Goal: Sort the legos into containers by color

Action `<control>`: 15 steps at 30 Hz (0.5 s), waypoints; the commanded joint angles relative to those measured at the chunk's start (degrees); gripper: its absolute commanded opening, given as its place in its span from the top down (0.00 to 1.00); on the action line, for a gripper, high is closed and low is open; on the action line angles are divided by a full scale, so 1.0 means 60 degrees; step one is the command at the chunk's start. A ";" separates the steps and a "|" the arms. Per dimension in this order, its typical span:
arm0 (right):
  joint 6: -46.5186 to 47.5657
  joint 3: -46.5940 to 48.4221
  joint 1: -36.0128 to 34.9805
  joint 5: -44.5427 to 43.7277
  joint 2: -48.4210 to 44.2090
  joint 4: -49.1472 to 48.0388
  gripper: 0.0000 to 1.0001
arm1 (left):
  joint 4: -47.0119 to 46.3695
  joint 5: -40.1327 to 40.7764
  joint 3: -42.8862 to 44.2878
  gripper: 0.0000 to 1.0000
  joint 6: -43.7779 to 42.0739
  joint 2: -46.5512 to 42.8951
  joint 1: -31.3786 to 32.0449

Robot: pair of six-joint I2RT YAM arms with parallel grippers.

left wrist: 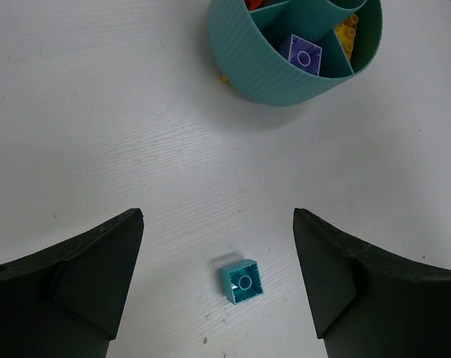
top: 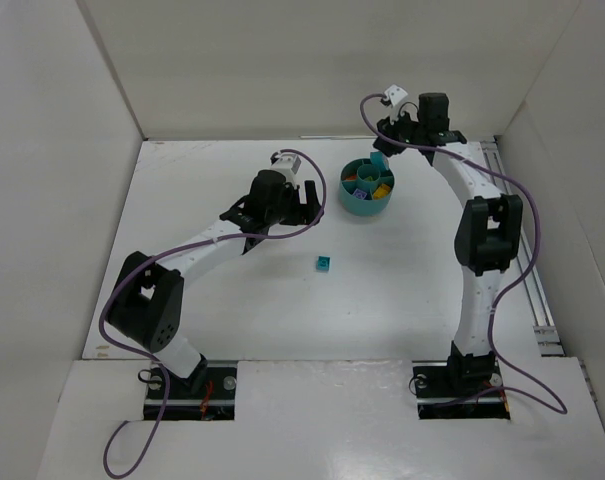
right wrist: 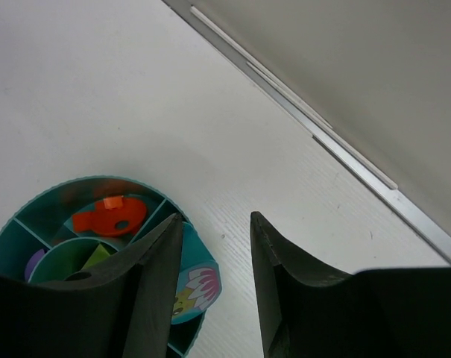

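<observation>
Left black-and-white arm bends inward, its black two-finger claw spread wide, empty. Right arm stretches far forward, its black claw angled down, fingers parted.

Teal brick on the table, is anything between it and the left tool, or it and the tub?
Nothing visible does. The small teal plastic brick lies on the white table ahead of the open left tool, with only tabletop between it and the round teal plastic tub.

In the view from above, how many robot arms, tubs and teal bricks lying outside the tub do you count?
Robot arms: 2
Teal tub: 1
Teal brick outside the tub: 1
Total: 4
</observation>
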State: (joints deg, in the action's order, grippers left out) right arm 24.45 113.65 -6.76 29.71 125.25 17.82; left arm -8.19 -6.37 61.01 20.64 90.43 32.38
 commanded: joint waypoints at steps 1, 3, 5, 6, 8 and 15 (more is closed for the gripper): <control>-0.0119 -0.0306 -0.0044 -0.0016 -0.0615 -0.0202 0.53 | -0.0071 -0.0022 0.0379 0.21 -0.0042 -0.0131 -0.0036; -0.0032 -0.0832 -0.0044 0.0086 -0.0936 -0.0318 0.53 | -0.0071 -0.0022 0.0378 0.21 -0.0042 -0.0131 -0.0036; -0.0032 -0.1142 0.0043 0.0174 -0.1143 -0.0407 0.53 | -0.0071 -0.0022 0.0378 0.21 -0.0042 -0.0131 -0.0036; -0.0032 -0.1375 0.0130 0.0291 -0.1231 -0.0407 0.55 | -0.0071 -0.0022 0.0378 0.21 -0.0042 -0.0131 -0.0036; 0.0056 -0.1508 0.0131 0.0393 -0.1334 -0.0407 0.55 | -0.0071 -0.0022 0.0378 0.21 -0.0042 -0.0131 -0.0036; 0.0232 -0.2416 0.0131 0.0613 -0.2110 -0.0538 0.56 | -0.0071 -0.0022 0.0378 0.22 -0.0042 -0.0219 -0.0036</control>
State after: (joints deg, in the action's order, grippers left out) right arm 24.93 100.51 -6.35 30.94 116.99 16.40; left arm -7.81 -6.37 61.01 20.67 90.43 32.38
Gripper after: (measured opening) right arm 0.444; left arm 0.780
